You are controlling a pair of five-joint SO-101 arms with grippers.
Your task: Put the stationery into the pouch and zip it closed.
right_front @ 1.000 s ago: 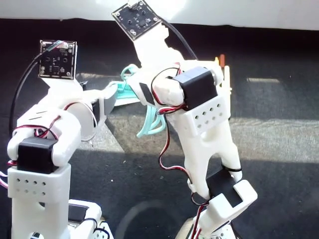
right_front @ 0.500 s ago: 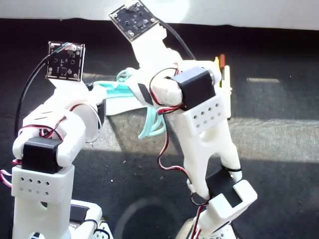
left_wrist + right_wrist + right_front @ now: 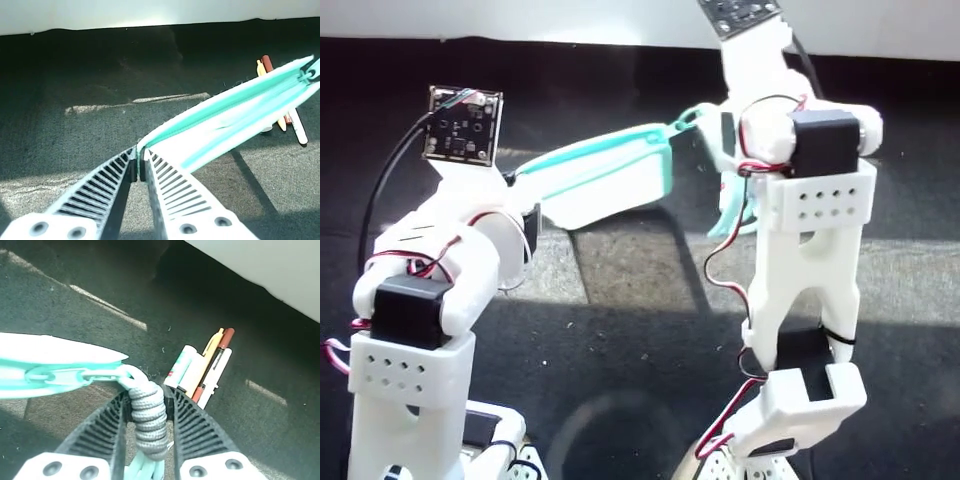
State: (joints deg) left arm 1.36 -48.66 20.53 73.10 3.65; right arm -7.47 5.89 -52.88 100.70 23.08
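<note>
Noted pouch point(image 3: 610, 185) aloft, one end clamped in L gripper point(image 3: 139, 156), zip cord point(image 3: 149, 420) pinched in R gripper point(image 3: 146, 392). Stationery point(image 3: 200, 372) on table point(image 3: 620, 350), outside pouch. Risk: cord slip under pull, or zipping shut w/ stationery left out.

Hard sunlight from one side, bright bands across the dark table point(image 3: 910, 280), deep shade between them, pouch point(image 3: 605, 180) glaring pale and casting a crisp dark shadow beneath, far wall point(image 3: 520, 15) washed out white

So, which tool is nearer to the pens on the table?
Right. The right tool, shut on the zipper cord, hangs close by the pens; the left tool grips the pouch at its other end, farther off.
</note>
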